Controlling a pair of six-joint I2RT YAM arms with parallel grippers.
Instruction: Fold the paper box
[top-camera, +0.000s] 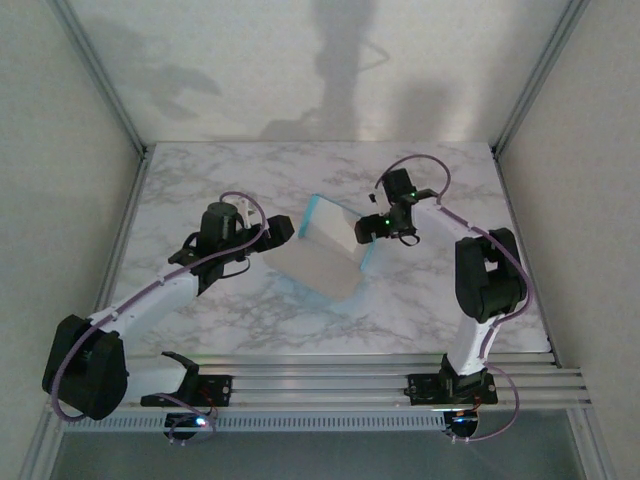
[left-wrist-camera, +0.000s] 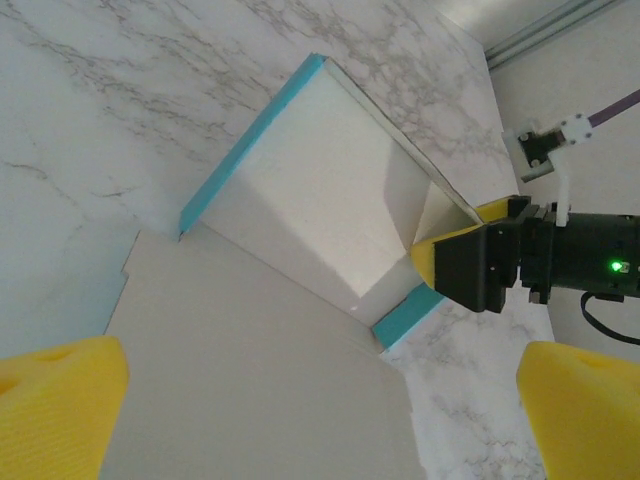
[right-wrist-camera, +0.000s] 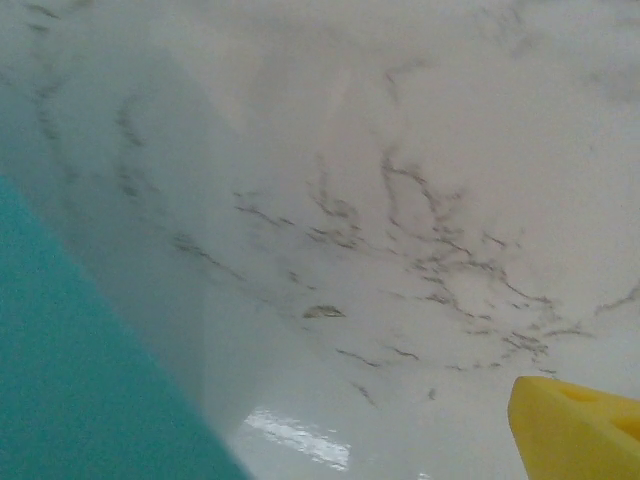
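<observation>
Yellow fingertips (left-wrist-camera: 57, 408) of left tool (top-camera: 278, 232) spread wide, nothing held, hovering over flat left flap of paper box (top-camera: 318, 258). Paper box sits mid-surface (top-camera: 200, 180), off-white inside up, turquoise edges showing. Right tool (top-camera: 368, 230) also wide open, jaws astride the raised right wall, not clamped.

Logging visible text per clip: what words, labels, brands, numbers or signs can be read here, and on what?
None can be read.
The paper box has plain off-white and turquoise faces with no print.
The marble table shows only grey veining.
</observation>
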